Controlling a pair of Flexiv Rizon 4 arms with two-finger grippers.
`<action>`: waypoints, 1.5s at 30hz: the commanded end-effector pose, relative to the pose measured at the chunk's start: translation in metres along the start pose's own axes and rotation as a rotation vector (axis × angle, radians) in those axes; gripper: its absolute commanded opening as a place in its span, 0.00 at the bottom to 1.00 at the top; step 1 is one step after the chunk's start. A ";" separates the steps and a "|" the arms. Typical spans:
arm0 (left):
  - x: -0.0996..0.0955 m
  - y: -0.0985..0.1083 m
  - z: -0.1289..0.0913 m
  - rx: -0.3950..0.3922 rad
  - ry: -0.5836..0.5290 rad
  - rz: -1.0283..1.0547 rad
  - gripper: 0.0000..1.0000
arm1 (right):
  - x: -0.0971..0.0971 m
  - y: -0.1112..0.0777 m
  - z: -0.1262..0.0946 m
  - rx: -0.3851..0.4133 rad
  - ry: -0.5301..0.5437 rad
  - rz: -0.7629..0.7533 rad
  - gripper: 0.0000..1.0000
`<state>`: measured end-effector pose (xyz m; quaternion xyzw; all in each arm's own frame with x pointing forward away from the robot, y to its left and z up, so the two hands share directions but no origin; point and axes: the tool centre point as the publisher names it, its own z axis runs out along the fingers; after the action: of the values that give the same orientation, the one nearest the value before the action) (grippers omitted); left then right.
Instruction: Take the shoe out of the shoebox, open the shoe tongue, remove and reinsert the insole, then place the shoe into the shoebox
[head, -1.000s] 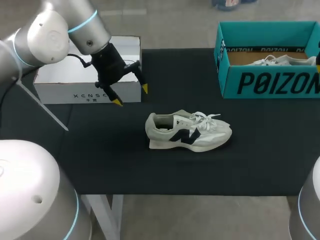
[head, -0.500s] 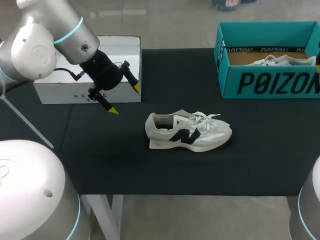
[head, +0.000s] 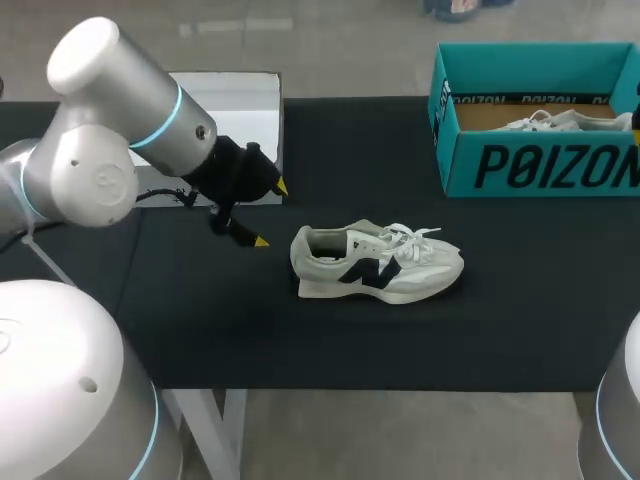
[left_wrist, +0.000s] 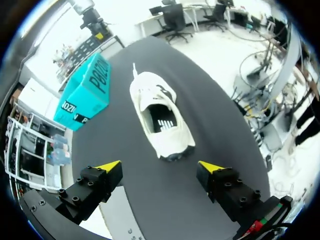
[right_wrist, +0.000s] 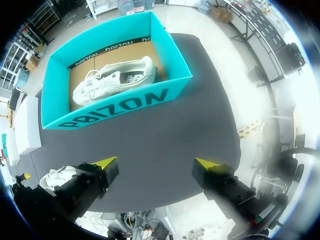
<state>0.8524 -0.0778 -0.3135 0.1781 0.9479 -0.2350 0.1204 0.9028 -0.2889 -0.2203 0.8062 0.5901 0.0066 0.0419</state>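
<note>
A white and grey sneaker (head: 375, 262) with a dark side logo lies on its sole in the middle of the black table, heel toward my left arm. My left gripper (head: 271, 213) hangs open just left of the heel, not touching it. In the left wrist view the sneaker (left_wrist: 160, 122) lies ahead of the open left gripper (left_wrist: 160, 167), heel nearest, its opening showing. The teal shoebox (head: 535, 160) stands at the back right with a second sneaker (head: 560, 122) inside. My right gripper (right_wrist: 155, 163) is open, above the table in front of the shoebox (right_wrist: 125, 107), holding nothing.
A white cardboard box (head: 225, 100) sits at the back left, partly behind my left arm. The black mat (head: 400, 340) covers the table; its front edge runs well below the sneaker.
My left arm has swung down and right from over the white box toward the sneaker's heel, turning its gripper. The sneaker and shoebox have not moved.
</note>
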 end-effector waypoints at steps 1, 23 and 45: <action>0.006 -0.002 0.010 -0.048 -0.182 -0.734 1.00 | 0.000 0.000 0.000 0.000 0.002 0.001 1.00; 0.024 -0.008 0.053 0.140 -0.012 -0.421 1.00 | 0.000 0.000 0.000 0.000 0.002 0.001 1.00; 0.032 0.010 0.087 0.209 -0.003 -0.343 1.00 | 0.000 0.000 0.000 0.000 0.002 0.001 1.00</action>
<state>0.8381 -0.1047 -0.3906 0.0261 0.9430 -0.3264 0.0585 0.9028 -0.2889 -0.2203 0.8062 0.5901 0.0066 0.0418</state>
